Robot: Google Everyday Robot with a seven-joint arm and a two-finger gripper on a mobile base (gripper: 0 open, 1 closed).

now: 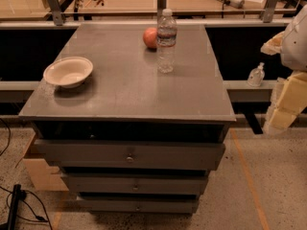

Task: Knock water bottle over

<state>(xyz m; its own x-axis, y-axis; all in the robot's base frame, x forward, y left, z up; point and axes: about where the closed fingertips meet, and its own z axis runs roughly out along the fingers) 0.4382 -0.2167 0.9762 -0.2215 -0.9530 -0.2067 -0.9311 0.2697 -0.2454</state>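
drawers below; clear white-capped water bottle upright by apple; gripper at right, open and empty.

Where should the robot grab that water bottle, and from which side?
Around its middle, from the right: the bottle stands upright and slim, the apple sits at its left, and the pincer hangs right of the cabinet.

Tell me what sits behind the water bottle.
A red-orange fruit, its right side hidden by the water bottle. The gripper is far right, off the cabinet.
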